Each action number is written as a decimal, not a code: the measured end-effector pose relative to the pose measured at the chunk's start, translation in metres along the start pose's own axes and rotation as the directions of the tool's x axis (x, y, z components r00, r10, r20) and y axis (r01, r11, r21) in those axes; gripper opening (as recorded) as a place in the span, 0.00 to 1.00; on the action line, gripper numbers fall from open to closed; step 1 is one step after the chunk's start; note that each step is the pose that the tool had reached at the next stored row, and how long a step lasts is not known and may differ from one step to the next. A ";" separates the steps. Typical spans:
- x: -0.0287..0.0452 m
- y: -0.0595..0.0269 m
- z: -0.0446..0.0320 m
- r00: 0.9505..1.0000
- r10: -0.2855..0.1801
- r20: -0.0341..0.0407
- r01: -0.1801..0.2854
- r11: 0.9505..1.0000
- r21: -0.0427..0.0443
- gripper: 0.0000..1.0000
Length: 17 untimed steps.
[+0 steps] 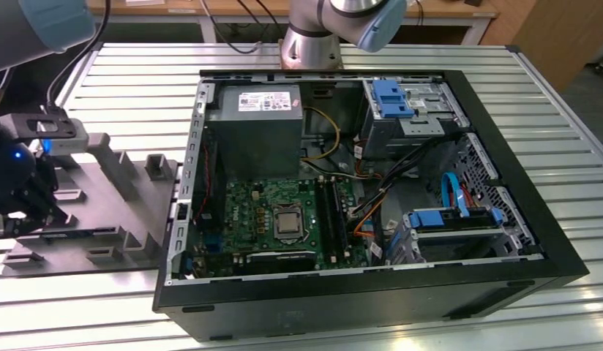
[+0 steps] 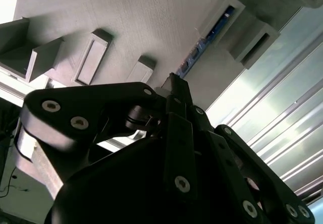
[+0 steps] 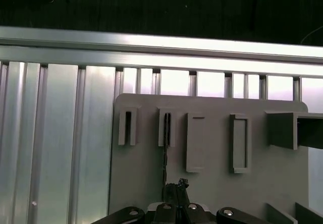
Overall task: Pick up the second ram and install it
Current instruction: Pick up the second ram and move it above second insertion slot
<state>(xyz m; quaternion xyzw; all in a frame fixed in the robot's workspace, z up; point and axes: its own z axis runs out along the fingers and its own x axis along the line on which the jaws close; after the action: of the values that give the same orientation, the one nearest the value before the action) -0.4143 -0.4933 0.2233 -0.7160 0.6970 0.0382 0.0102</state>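
Note:
The second ram (image 2: 211,38), a thin blue board, stands on edge in a slot of the gray holder block (image 2: 126,27). In the first wrist view the ram (image 3: 165,148) shows edge-on as a dark line running from its slot down to my fingertips. My gripper (image 2: 174,82) has its black fingers drawn together at the near end of the visible board, with nothing between them. In the exterior view the gripper (image 1: 28,208) sits low over the holder block (image 1: 116,212) at the far left, well away from the green motherboard (image 1: 282,219).
The open black computer case (image 1: 497,278) lies on the slatted metal table (image 1: 536,95), right of the holder. Long black socket strips (image 1: 331,212) run beside the processor. The arm's base (image 1: 312,44) stands behind the case. Raised blocks (image 3: 282,128) stick up from the holder.

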 end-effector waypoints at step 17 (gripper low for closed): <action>0.0023 0.0017 0.0068 1.000 0.000 0.000 0.000 1.000 0.002 0.16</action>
<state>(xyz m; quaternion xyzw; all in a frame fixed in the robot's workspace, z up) -0.4162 -0.4952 0.2164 -0.7161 0.6969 0.0375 0.0107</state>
